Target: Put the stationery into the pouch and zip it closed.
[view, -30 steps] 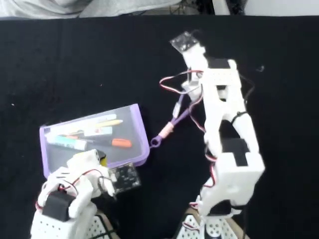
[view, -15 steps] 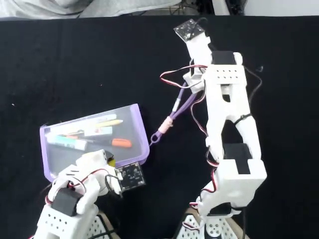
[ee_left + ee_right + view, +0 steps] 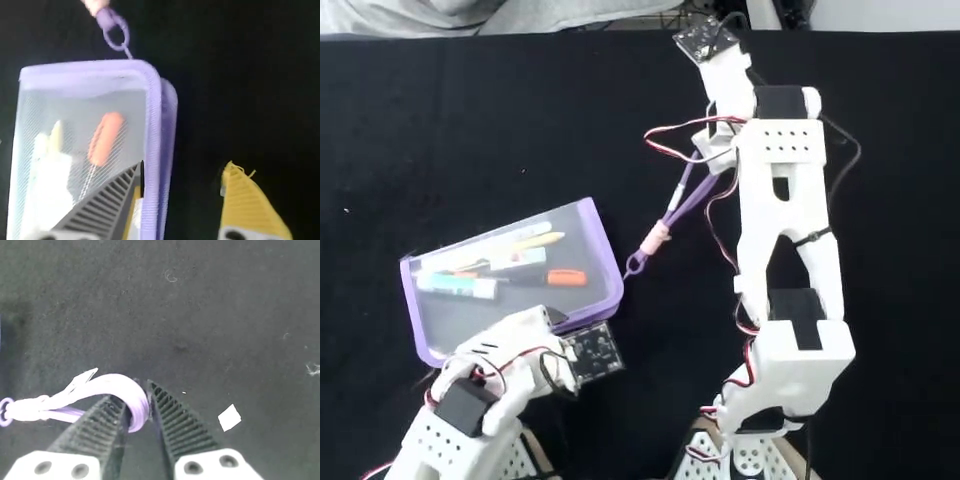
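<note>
Tension builds: the right hand [image 3: 131, 395], clamped on the purple strap [image 3: 120, 390], has drawn farther from the pouch [image 3: 470, 320], swinging it on the worktop [image 3: 470, 130]. The left hand [image 3: 185, 175], fingers spread, retreats to its near edge. Closure is probably finishing.

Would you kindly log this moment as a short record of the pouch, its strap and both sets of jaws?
pouch: flat on the table, stationery inside
strap: runs from the pouch corner to the right jaws
left jaws: open, one over the pouch edge, one beside it
right jaws: shut on the strap
zip: cannot tell if closed
</note>
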Controlling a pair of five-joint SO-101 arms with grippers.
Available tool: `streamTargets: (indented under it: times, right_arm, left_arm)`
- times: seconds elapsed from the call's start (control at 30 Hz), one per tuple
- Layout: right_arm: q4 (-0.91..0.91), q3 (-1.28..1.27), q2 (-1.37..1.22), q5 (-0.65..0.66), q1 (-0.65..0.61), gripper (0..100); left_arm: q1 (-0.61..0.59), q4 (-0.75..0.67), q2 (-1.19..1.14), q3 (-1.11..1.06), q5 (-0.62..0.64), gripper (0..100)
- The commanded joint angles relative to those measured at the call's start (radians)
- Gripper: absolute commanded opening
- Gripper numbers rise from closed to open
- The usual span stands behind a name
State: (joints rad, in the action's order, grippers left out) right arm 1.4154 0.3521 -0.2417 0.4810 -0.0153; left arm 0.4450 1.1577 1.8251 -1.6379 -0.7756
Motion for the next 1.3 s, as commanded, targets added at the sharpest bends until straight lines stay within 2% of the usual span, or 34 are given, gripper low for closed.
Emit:
streamTargets:
  times: [0.0, 0.07, 0.2, 0.53, 0.77, 0.97, 1.1, 1.27]
  right_arm:
    - [0.02, 0.058, 0.067, -0.011, 0.017, 1.3]
    - [0.04, 0.059, 0.067, -0.011, 0.014, 1.4]
    - [0.097, 0.131, 0.067, -0.011, -0.006, 1.5]
    - [0.347, 0.584, 0.059, -0.017, -0.187, 1.5]
    - [0.347, 0.593, 0.065, -0.018, -0.261, 1.5]
    - [0.35, 0.611, 0.11, -0.02, -0.33, 1.5]
    - [0.347, 0.619, 0.176, -0.02, -0.385, 1.5]
    - [0.345, 0.621, 0.237, -0.02, -0.445, 1.5]
  left_arm:
    - [0.002, -0.103, -0.008, -0.041, 0.012, 25]
    - [-0.027, -0.169, -0.009, -0.064, 0.012, 25]
    - [-0.042, -0.181, -0.009, -0.061, -0.025, 25]
    - [-0.062, -0.181, -0.008, -0.061, -0.031, 25]
    - [-0.064, -0.209, -0.005, -0.061, -0.028, 25]
    - [-0.148, -0.376, -0.005, -0.061, 0.147, 25]
    - [-0.174, -0.416, -0.005, -0.061, 0.278, 25]
    - [-0.165, -0.417, -0.005, -0.061, 0.296, 25]
